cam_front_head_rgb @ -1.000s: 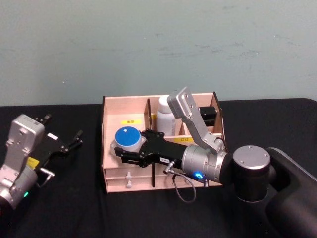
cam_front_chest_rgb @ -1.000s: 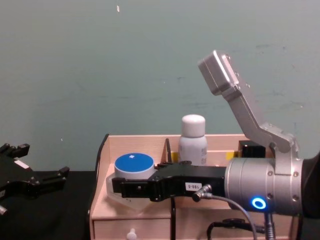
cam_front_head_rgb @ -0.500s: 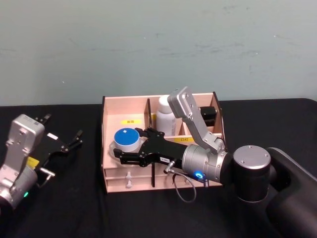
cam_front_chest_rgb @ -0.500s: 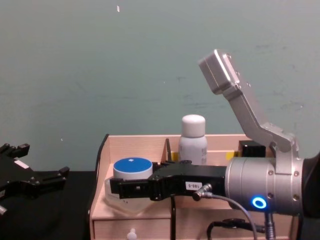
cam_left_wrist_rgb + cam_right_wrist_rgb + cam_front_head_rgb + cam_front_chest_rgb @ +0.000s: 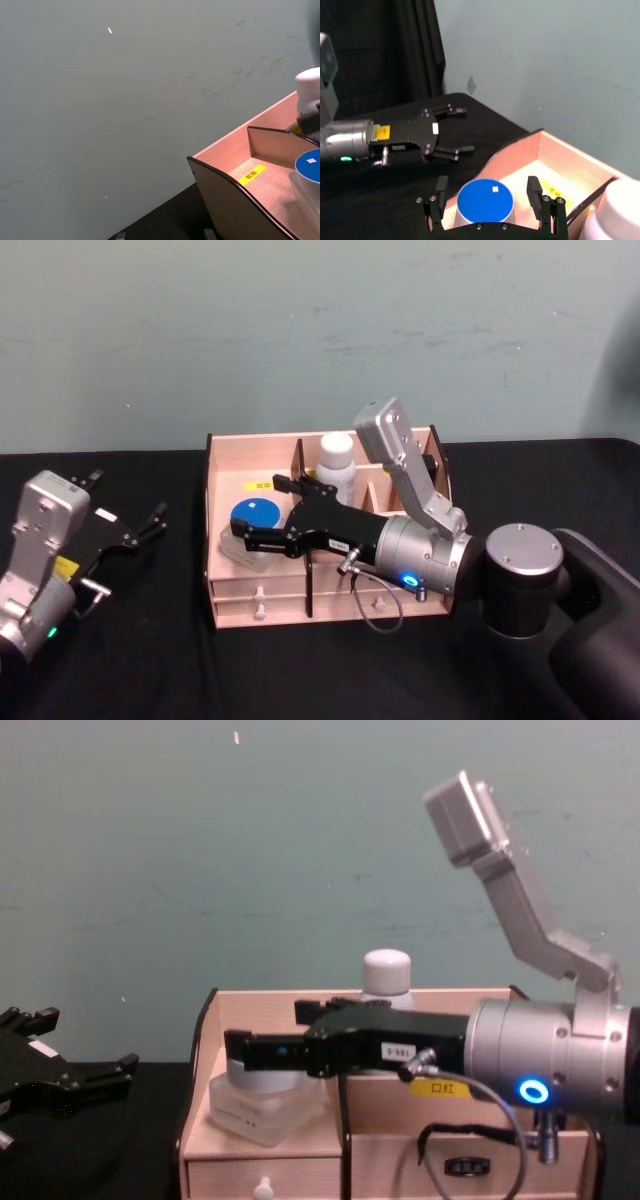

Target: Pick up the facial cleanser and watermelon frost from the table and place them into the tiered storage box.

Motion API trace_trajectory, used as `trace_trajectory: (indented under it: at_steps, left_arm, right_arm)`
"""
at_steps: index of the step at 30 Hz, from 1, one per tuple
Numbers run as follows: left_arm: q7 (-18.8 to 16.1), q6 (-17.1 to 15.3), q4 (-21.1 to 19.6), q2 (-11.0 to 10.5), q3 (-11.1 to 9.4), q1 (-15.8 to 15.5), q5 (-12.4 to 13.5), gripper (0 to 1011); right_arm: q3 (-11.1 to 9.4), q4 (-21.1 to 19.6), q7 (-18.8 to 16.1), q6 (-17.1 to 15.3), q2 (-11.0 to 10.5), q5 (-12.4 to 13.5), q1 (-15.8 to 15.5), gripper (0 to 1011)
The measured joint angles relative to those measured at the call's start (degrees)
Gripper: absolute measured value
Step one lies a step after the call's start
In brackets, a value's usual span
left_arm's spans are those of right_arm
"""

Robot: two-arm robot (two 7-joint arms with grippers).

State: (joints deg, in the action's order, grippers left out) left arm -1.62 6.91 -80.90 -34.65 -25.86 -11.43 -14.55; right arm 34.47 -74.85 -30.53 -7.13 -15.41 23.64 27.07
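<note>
A clear jar with a blue lid [image 5: 254, 513] [image 5: 254, 1108] [image 5: 485, 201] [image 5: 310, 167] rests in the front left compartment of the tiered storage box [image 5: 226, 456] [image 5: 270, 1001] [image 5: 559, 150] [image 5: 226, 150]. My right gripper [image 5: 262, 507] [image 5: 265, 1032] [image 5: 487, 183] hovers just above it, open, with a finger on either side of the lid and not touching it. A white bottle [image 5: 335, 464] [image 5: 386, 974] [image 5: 309, 92] [image 5: 615, 210] stands upright in the back middle compartment. I cannot tell which item is the facial cleanser and which the watermelon frost. My left gripper [image 5: 138, 526] [image 5: 88, 1085] [image 5: 449, 131] waits open to the box's left.
The box stands on a black tablecloth [image 5: 150, 640] against a pale green wall. Two small front drawers with knobs [image 5: 260, 612] face me. My right gripper's body and wrist [image 5: 420, 550] stretch across the front right of the box. Bare cloth lies between the left gripper and the box.
My right gripper lowered the blue-lidded jar into the front left compartment, opened and let it go, then rose a little above it. The left arm has not moved.
</note>
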Motion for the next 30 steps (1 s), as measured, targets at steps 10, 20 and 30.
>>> trace_trajectory:
  at_steps: [10, 20, 30]
  left_arm:
    - [0.00, 0.00, 0.00, 0.00, 0.00, 0.00, 0.00, 1010]
    - [0.00, 0.00, 0.00, 0.00, 0.00, 0.00, 0.00, 1010]
    - [0.00, 0.00, 0.00, 0.00, 0.00, 0.00, 0.00, 1010]
  right_arm:
    - [-2.57, -6.32, 0.10, 1.74, -3.00, 1.58, -2.09, 1002]
    - [-6.99, -15.29, 1.60, 3.00, -8.54, 4.71, -7.78, 1002]
    - [-13.36, -22.06, 3.96, 5.81, -13.92, 7.52, -14.36, 1002]
